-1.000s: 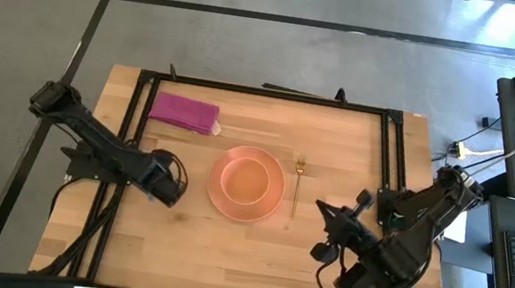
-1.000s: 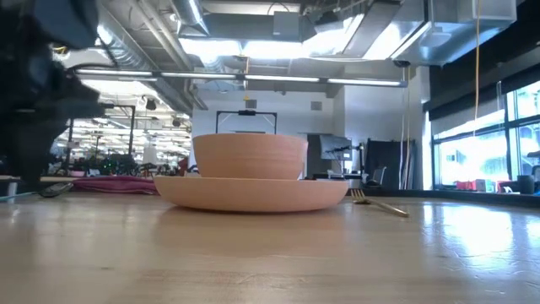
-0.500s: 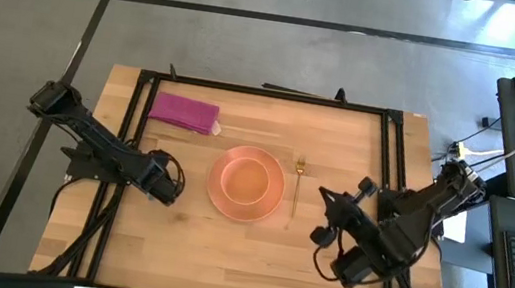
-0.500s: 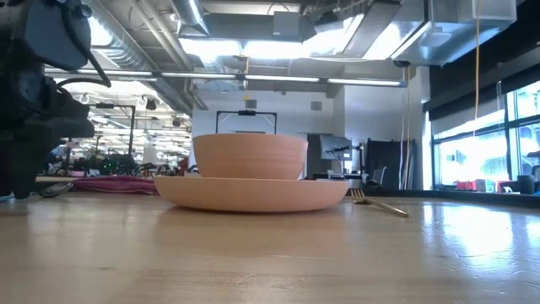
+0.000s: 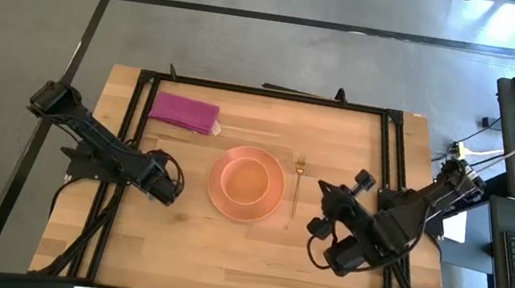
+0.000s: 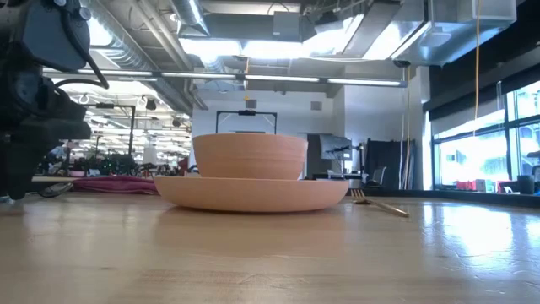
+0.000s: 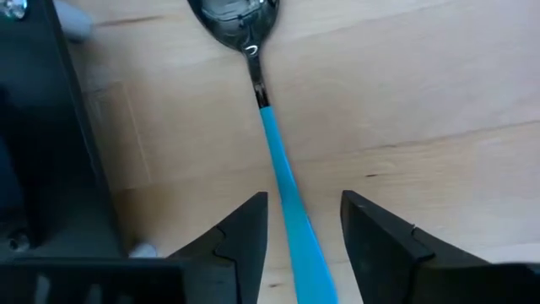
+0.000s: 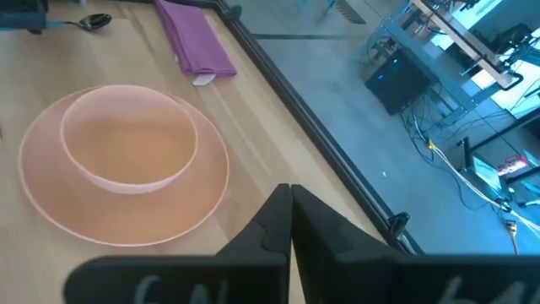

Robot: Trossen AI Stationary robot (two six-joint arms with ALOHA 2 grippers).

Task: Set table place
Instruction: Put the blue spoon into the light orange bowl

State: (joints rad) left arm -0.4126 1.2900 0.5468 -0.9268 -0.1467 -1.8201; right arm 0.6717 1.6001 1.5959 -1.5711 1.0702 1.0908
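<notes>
A spoon with a blue handle (image 7: 283, 181) lies flat on the table (image 5: 222, 250), left of a pink plate (image 5: 218, 197). A pink bowl (image 5: 247, 180) stands on that plate. My left gripper (image 7: 304, 203) is open just above the table, one finger on either side of the handle with a gap at each side. In the high view this gripper (image 5: 171, 187) hides most of the spoon. A gold fork (image 5: 297, 185) lies right of the plate. My right gripper (image 8: 291, 198) is shut and holds nothing, over the table's right part (image 5: 318, 228).
A folded magenta napkin (image 5: 184, 112) lies at the far left of the table. A black rail frame (image 5: 386, 162) runs along the table's edges. Bare wood stretches along the near side in front of the plate.
My right arm has swung toward the table's far edge and a little toward the plate, fingers still shut. My left gripper has shifted slightly toward the table's left edge. Plate, bowl, fork and napkin have stayed put.
</notes>
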